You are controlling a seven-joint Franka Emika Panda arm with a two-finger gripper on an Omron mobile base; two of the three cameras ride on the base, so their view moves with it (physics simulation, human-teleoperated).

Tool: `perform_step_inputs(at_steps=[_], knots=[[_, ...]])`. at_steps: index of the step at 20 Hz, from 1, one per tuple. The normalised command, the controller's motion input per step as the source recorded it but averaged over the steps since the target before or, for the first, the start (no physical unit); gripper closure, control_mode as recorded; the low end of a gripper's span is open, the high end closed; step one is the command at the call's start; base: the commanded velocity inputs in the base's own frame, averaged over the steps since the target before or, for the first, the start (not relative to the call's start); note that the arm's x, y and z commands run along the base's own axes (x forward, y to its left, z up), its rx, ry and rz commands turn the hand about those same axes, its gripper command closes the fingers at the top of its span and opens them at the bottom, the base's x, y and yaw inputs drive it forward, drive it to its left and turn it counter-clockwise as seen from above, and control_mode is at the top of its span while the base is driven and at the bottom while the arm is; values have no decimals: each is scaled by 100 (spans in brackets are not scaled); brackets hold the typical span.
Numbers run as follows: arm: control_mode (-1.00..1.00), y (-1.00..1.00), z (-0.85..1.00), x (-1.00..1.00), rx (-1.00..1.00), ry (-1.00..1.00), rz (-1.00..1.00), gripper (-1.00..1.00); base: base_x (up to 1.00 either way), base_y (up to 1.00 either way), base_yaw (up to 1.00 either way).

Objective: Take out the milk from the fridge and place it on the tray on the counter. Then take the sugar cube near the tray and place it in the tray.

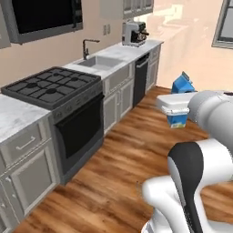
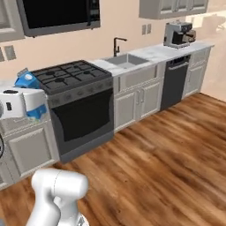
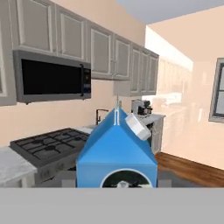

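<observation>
My gripper [image 1: 175, 108] is shut on the milk [image 1: 182, 84], a blue gabled carton held upright in the air above the wooden floor. In the right base view the milk [image 2: 26, 81] and the gripper [image 2: 23, 104] sit at the far left, level with the stove top. Up close in the hand view, the milk [image 3: 116, 153] shows its white cap and dark round mark. The marble counter [image 1: 13, 116] runs along the wall to the left. The fridge, the tray and the sugar cube are out of view.
A black gas stove [image 1: 52, 85] with an oven below stands in the counter run. Beyond it come a sink [image 1: 103, 61], a dark dishwasher [image 1: 140, 79] and a coffee machine [image 1: 134, 32]. A microwave [image 1: 43, 16] hangs above. Open wooden floor [image 1: 136, 150] lies in front.
</observation>
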Motion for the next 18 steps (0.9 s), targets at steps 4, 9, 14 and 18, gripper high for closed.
perform_step_inputs(at_steps=[4,9,14,18], knots=[[100,0,0,0,0,0,0,100,93,3,50],[100,0,0,0,0,0,0,100,100,15,62],[100,0,0,0,0,0,0,100,100,4,68],[100,0,0,0,0,0,0,100,93,18,61]])
